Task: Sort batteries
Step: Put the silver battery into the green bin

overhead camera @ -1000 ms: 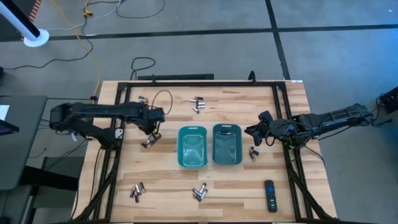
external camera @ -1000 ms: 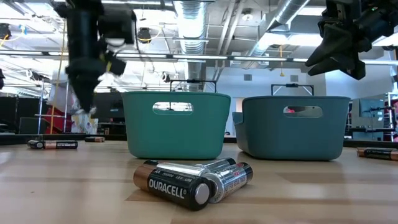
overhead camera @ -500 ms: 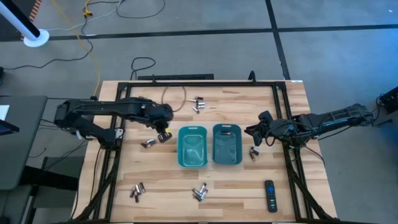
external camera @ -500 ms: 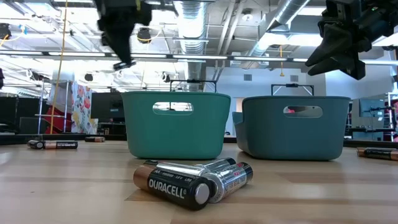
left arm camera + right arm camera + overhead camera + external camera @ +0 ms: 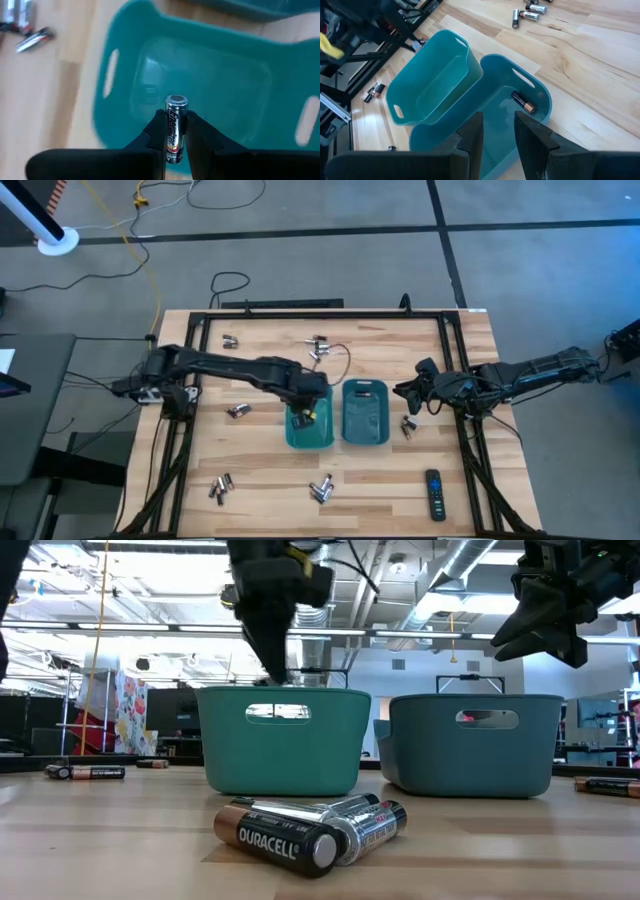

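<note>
Surface: wood table (image 5: 260, 460), black frame round it, grey floor beyond; low view shows workshop w/ ceiling ducts behind.
L gripper (image 5: 175, 131): my fingers clamped on one silvery cell (image 5: 174, 127), nothing else in hand. Over the left bin (image 5: 309, 418).
Key relation: cell sits straight above left bin's floor, bin right under my fingertips. Long axis runs along my fingers, cap end sticking out past the tips toward the bin.
Next, my guess: let go and it falls in; no sideways shift needed. Risk: may bounce, walls look tall enough.
R gripper (image 5: 495, 130): jaws part open, holding nothing. Hangs by the right bin (image 5: 365, 412), outer side. Waiting.
Nearer arm: L for left bin; R for right bin and loose cells (image 5: 408, 426) beside it.
Other cells: dark one w/ copper end (image 5: 522, 101) already in right bin; clusters at table's front (image 5: 315, 825), far edge and L side.
View diffs: L wrist shows grip + left bin bare inside; high view hides the cell under my arm. R wrist and high view show the cell in right bin. Low view shows my L gripper above the rim, not inside.
Remote (image 5: 434, 493): front R corner, not my job.
</note>
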Controlling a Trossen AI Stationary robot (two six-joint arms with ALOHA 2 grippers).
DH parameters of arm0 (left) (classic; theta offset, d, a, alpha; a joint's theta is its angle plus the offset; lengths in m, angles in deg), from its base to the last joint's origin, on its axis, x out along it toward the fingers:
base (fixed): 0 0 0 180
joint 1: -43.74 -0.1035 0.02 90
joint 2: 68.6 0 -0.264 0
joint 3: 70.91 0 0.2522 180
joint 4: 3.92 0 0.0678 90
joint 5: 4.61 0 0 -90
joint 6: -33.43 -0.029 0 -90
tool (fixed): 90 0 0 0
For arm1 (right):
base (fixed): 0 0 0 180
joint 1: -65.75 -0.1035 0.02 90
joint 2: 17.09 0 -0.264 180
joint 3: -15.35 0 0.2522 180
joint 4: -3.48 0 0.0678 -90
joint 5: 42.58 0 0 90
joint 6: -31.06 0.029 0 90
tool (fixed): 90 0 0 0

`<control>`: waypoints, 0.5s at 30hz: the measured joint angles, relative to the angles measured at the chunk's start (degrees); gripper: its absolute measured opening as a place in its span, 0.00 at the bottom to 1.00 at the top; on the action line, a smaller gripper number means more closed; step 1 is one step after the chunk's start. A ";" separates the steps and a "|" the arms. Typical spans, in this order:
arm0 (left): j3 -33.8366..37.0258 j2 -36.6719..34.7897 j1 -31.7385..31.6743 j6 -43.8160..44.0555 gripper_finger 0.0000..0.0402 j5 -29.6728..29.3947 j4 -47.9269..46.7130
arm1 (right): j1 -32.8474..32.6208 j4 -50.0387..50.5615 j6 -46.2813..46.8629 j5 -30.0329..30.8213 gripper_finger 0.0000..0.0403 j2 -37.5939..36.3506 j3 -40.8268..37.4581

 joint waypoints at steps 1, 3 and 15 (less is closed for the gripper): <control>-0.05 1.05 0.16 0.05 0.09 0.57 1.15 | 0.00 0.00 0.00 0.00 0.31 0.00 0.00; -0.05 3.20 0.52 0.62 0.09 1.46 2.83 | 0.00 0.01 0.00 0.00 0.31 0.01 0.00; -0.05 12.04 2.41 6.69 0.09 2.87 7.48 | 0.00 0.04 -0.32 -1.30 0.31 0.00 0.00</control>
